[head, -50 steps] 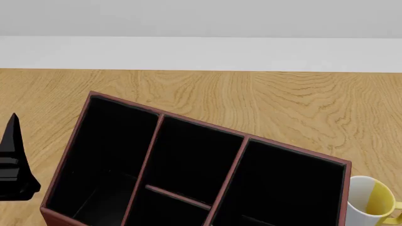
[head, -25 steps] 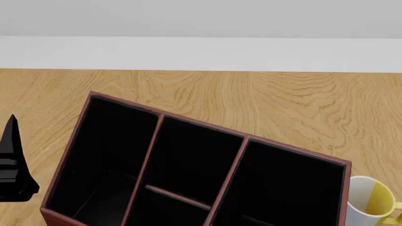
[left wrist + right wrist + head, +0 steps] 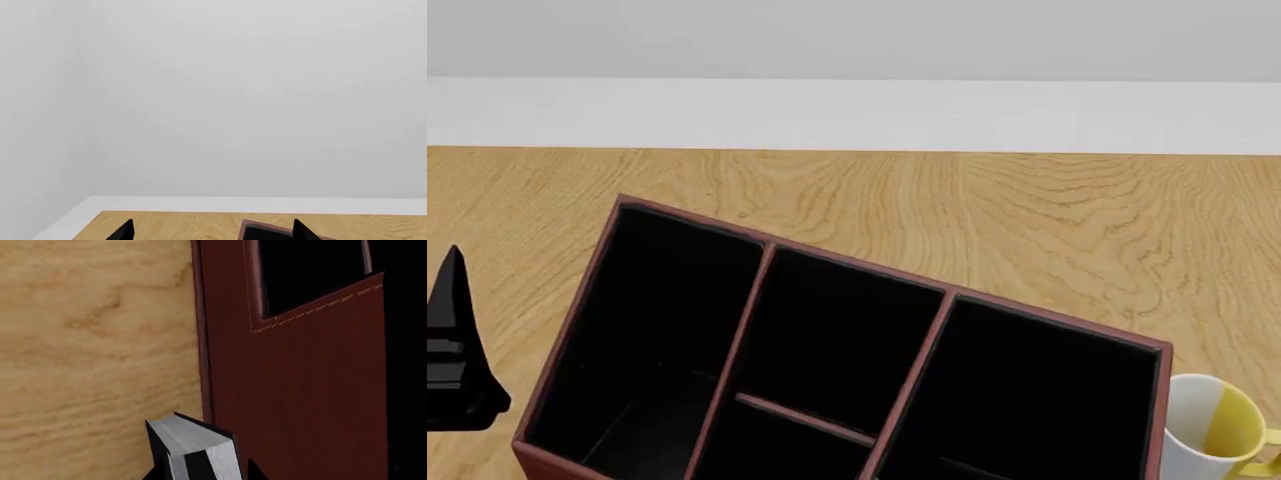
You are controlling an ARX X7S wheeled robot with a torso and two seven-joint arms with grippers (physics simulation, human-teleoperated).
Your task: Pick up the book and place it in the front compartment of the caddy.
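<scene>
The caddy [image 3: 767, 255] is a red-brown leather-look organiser, black inside, and fills the lower middle of the head view. In the right wrist view its outer wall [image 3: 300, 390] stands close beside the book [image 3: 190, 440], which is black with white page edges. My right gripper [image 3: 203, 476] is shut on the book, outside the caddy and over the wooden table. It does not show in the head view. My left gripper [image 3: 213, 236] is open and empty, and one of its fingers [image 3: 454, 340] shows left of the caddy. A caddy corner [image 3: 263, 231] shows between the fingertips.
A white-and-yellow mug [image 3: 1214, 425] stands just right of the caddy's right side. The wooden table [image 3: 988, 200] runs back to a white ledge and a grey wall.
The left gripper's finger has sunk very slightly in the head view. The caddy and the mug have not moved.
</scene>
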